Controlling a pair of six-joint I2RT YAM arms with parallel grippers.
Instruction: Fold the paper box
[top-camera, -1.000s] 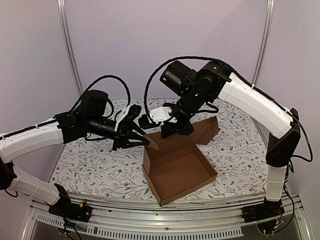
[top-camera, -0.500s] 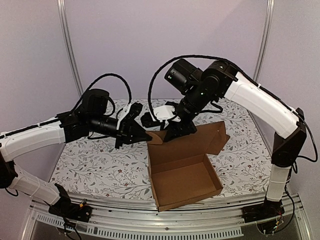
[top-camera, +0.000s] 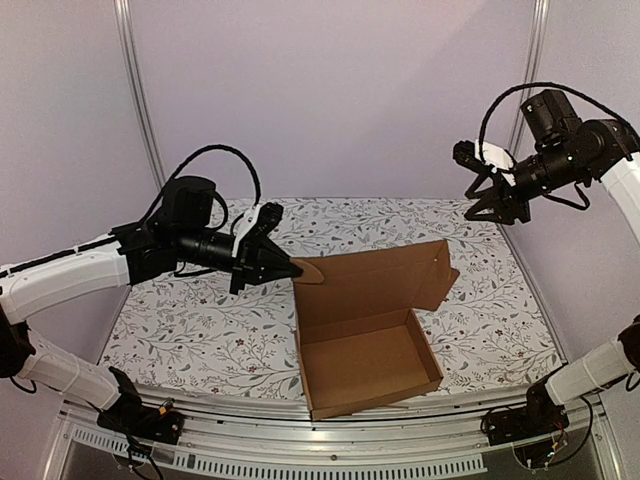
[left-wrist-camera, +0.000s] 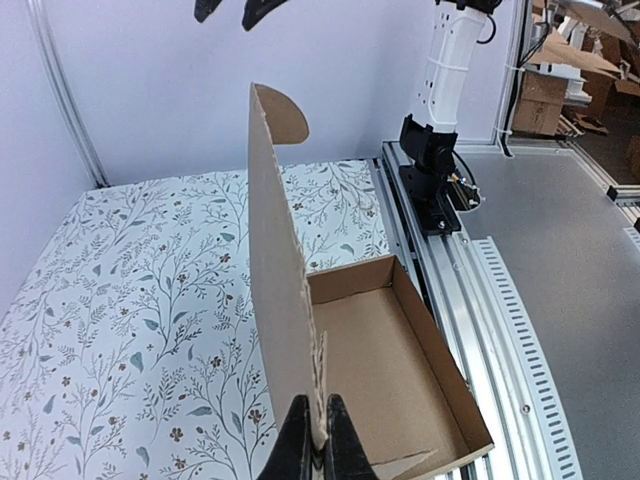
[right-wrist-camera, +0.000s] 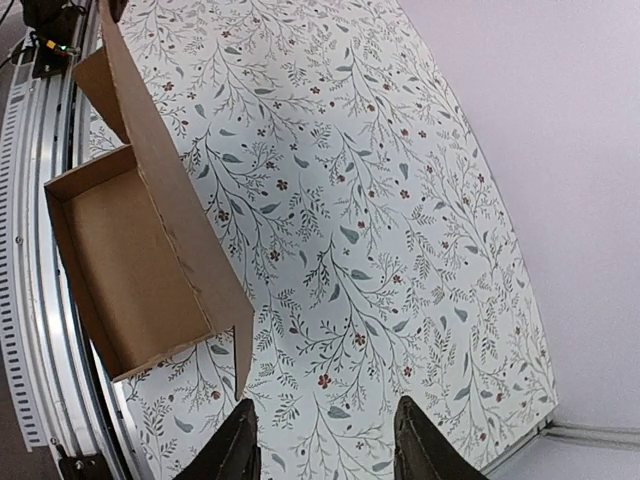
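- Left end effector: clenched on the lid's rounded ear.
- Paper box: at the bench's near edge, centre. Tray formed, lid upright along its far side.
- Right end effector: released, empty, high over the far right corner.
- Step, as judged: closing the lid. The next move calls for tucking the ears in and lowering the lid.

No text, label, brand, number or sign can be read in any of the views. The paper box is seen as plain brown board with nothing printed on it, and the table cloth is marked only with a pattern of leaves and sprigs.
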